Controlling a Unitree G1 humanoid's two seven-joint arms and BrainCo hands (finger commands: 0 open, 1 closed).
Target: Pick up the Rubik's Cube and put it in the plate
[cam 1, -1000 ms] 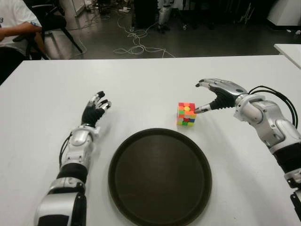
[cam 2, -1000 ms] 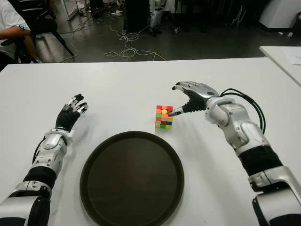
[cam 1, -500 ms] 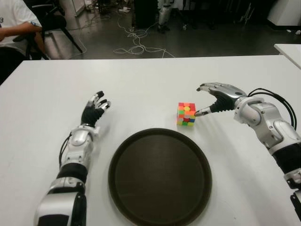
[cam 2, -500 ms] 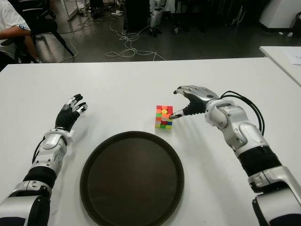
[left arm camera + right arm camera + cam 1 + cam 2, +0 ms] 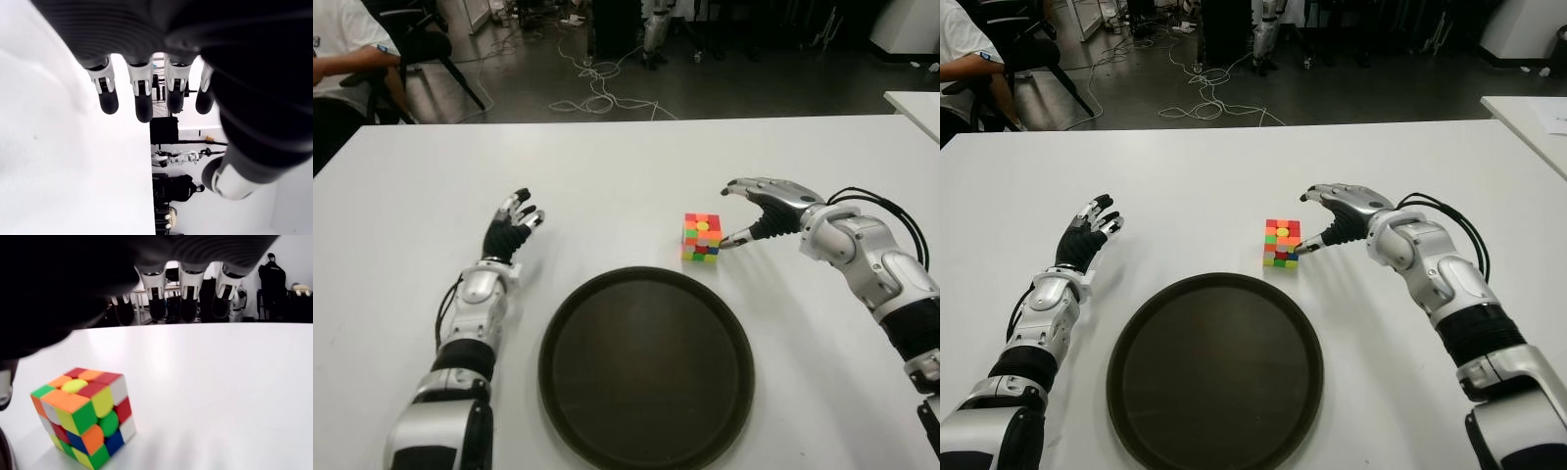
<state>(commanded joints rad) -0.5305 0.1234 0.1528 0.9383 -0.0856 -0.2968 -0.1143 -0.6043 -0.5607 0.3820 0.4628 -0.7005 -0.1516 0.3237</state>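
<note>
Squarely on the white table [image 5: 607, 166], just beyond the far rim of the plate [image 5: 646, 368], sits the Rubik's Cube [image 5: 702, 237], a small scrambled block showing orange, red, green, yellow and blue stickers, its faces mixed on every visible side. It stands flat on the tabletop, apart from the dark round plate, which lies empty nearer the robot. Bare white surface stretches all around the cube toward the far table edge, and wide open room lies between the two arms. From the right, the right hand [image 5: 766, 203] reaches in with its palm facing down and fingers spread and arched above the table, holding nothing; its thumb tip points at the cube's right side, very near or just touching it, while the other fingers [image 5: 189, 293] hang clear of the cube. Off to the left of the plate, the left hand [image 5: 510, 227] shows with fingers loosely extended and empty.
</note>
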